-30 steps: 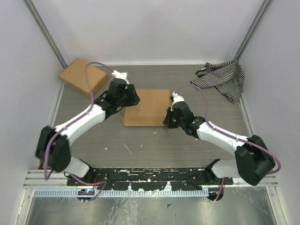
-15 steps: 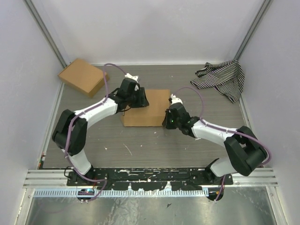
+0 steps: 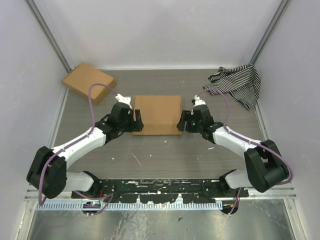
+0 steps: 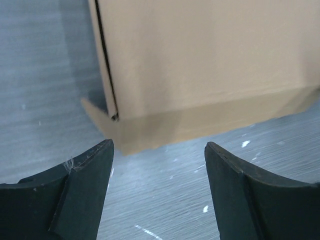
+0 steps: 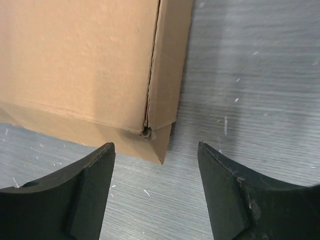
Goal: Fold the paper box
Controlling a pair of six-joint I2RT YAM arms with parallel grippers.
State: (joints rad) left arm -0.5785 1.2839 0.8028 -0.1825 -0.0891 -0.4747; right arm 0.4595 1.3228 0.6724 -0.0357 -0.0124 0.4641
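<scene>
The paper box (image 3: 156, 115) lies folded shut and flat in the middle of the table, a squarish brown cardboard shape. My left gripper (image 3: 137, 121) stands open just off its left near corner, touching nothing. In the left wrist view that box corner (image 4: 200, 65) shows a little beyond my open left gripper (image 4: 159, 147), with bare table between the fingers. My right gripper (image 3: 183, 121) is open beside the box's right near corner. The right wrist view has the box corner (image 5: 85, 60) with its side flap seam just ahead of the open right gripper (image 5: 155, 146).
A second, compact brown cardboard box (image 3: 88, 82) sits at the back left by the wall. A black-and-white striped cloth (image 3: 237, 85) lies crumpled at the back right. White walls with metal rails close in the table on three sides.
Both grippers have opened. The left one came off the box's top to its left near corner; the right one let go of the box's right edge and backed slightly away.
</scene>
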